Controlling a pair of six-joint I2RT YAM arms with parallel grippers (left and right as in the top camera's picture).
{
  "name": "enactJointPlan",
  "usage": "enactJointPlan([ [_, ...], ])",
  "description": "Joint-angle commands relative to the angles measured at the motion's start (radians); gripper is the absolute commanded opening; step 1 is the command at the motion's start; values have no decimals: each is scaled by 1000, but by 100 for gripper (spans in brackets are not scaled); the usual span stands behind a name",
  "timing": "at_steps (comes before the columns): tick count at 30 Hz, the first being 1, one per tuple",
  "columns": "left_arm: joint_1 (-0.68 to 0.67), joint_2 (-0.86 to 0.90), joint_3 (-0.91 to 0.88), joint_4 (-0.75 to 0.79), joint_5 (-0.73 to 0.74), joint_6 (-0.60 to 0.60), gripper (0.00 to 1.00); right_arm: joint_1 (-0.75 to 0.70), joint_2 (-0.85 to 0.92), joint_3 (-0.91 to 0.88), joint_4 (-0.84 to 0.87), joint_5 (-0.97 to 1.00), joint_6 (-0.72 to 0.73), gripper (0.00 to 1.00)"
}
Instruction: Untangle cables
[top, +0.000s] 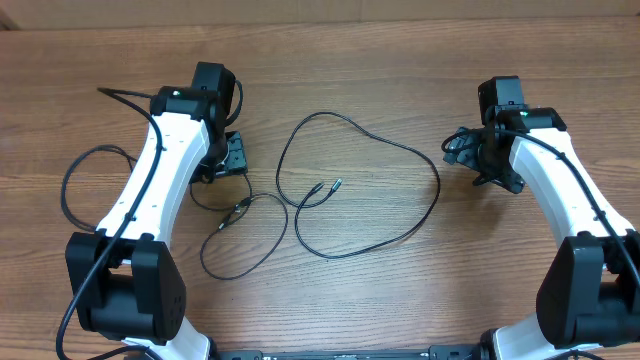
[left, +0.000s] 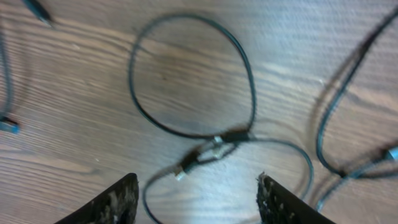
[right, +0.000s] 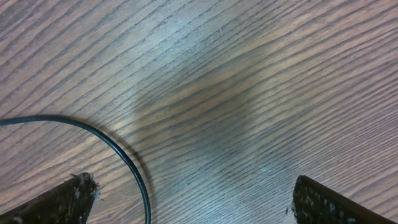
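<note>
Your left pincer (left: 198, 186) stands spread and pinches nothing, high over the surface (left: 74, 93). At its 12 o'clock lies the short cable (left: 132, 93), curled in a ring, with its two plug ends (left: 214, 148) crossing at the ring's 6 o'clock. At 3 o'clock the long cable (left: 320, 134) runs just beside it; whether they touch, I cannot tell. Your right pincer (right: 193, 193) is spread wide too, empty, with an arc of the long cable (right: 127, 155) at its 8 o'clock. You look to be at the last separating step. Next, pinch one short-cable plug and draw it away from the long cable, toward 9 o'clock.
</note>
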Motion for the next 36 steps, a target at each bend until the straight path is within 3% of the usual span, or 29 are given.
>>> enactJointPlan([
  [1,2,8,19,-35,78,49,66,3,5,-5,1,14,0,100],
  [5,-2,8,-16,-54,77,100,80,3,5,-5,1,14,0,100],
  [10,-2,8,-140,25,92,162,80,3,5,-5,1,14,0,100],
  [17,-2,9,-328,249,211,371,63,3,5,-5,1,14,0,100],
  [21,-2,9,-390,377,211,429,61,3,5,-5,1,15,0,100],
  [29,-2,8,-488,587,208,518,55,3,5,-5,1,14,0,100],
  [36,-2,9,-565,612,221,517,38,3,5,-5,1,14,-1,100],
])
